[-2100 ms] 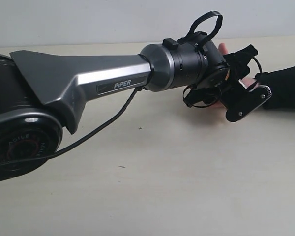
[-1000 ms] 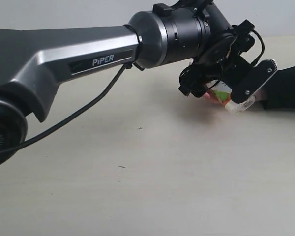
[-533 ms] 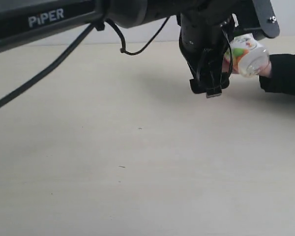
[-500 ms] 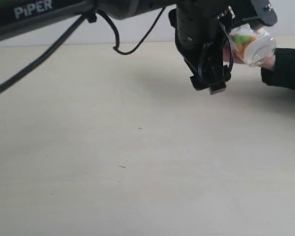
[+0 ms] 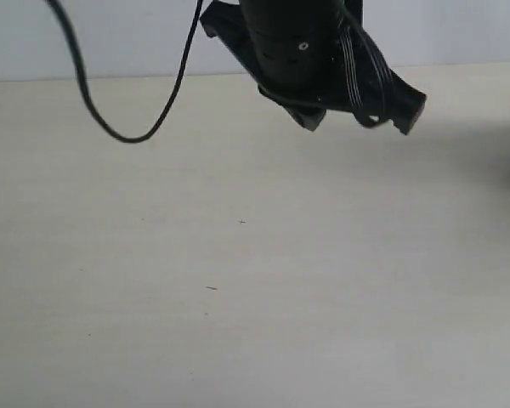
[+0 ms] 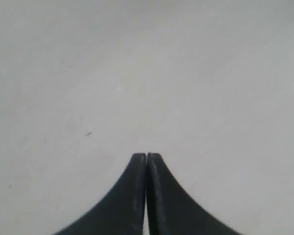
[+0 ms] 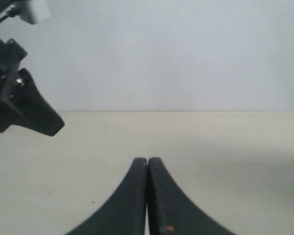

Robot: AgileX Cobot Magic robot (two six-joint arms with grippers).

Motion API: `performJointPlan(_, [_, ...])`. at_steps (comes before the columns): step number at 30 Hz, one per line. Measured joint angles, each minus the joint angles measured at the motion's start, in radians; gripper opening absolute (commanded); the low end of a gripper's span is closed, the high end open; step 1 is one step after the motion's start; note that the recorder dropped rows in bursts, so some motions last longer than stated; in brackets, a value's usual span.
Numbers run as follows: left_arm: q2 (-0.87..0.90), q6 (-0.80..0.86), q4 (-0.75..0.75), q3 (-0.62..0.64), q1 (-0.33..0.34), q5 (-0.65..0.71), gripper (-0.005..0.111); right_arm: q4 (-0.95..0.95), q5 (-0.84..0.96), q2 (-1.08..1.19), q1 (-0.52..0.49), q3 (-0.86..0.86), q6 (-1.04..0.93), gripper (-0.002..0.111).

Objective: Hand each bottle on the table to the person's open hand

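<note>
No bottle and no person's open hand shows in any view. The pale beige table [image 5: 238, 323] lies bare apart from tiny dark specks [image 5: 241, 222]. My left gripper [image 6: 147, 155] is shut with nothing between its fingers and looks down at the tabletop [image 6: 196, 73]. The black end of my left arm [image 5: 314, 59] hangs at the top of the exterior view, above the table's far part. My right gripper [image 7: 148, 159] is also shut and empty, well above the table [image 7: 225, 147].
A loose black cable [image 5: 136, 127] loops down from the left arm. The left arm's black end [image 7: 19, 103] also shows in the right wrist view, raised above the table. A plain pale wall [image 7: 176, 54] stands behind the table's far edge.
The left arm has lifted up and back from the person's hand. The hand holding the white fruit-and-flower bottle has gone out of view at the right.
</note>
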Motion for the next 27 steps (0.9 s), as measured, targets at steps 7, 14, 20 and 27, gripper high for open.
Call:
performJointPlan(7, [-0.467,-0.061,-0.008,0.620,-0.206,-0.636,0.003,0.000,0.000,0.000,0.000,0.000,0.000,0.000])
performJointPlan(14, [-0.814,-0.065,-0.036,0.808,-0.304,-0.636,0.003,0.000,0.000,0.000,0.000,0.000,0.000,0.000])
performJointPlan(20, [-0.885,-0.067,-0.038,0.808,-0.304,-0.625,0.003,0.000,0.000,0.000,0.000,0.000,0.000,0.000])
performJointPlan(27, [-0.896,-0.106,-0.015,0.808,-0.300,-0.520,0.003,0.000,0.000,0.000,0.000,0.000,0.000,0.000])
